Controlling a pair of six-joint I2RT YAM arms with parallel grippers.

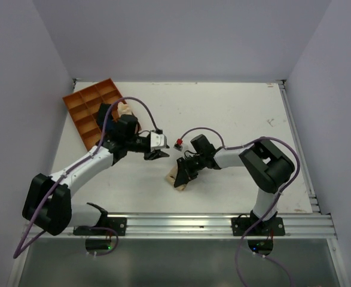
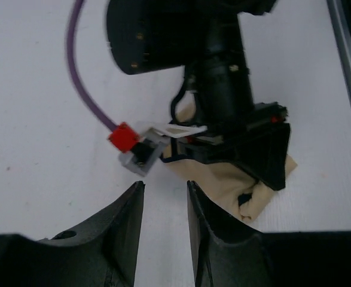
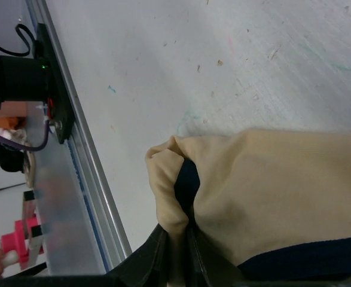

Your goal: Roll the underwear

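Soft, light, floppy underwear [image 3: 271,185]; best pinched at folded edge. There right gripper [image 3: 176,236] clamped on fold; left gripper [image 2: 165,186] near underwear, jaws slightly apart, empty.

Left arm [image 1: 85,162] and right arm [image 1: 230,156]: white link shells, black joint housings, black bases. Purple cable [image 2: 72,54] runs along each, the right one's ending just behind the jaws in a grey plug [image 2: 140,156] with a red cap [image 2: 124,138]. Jaws matte black, wedge-shaped, flat inner faces.
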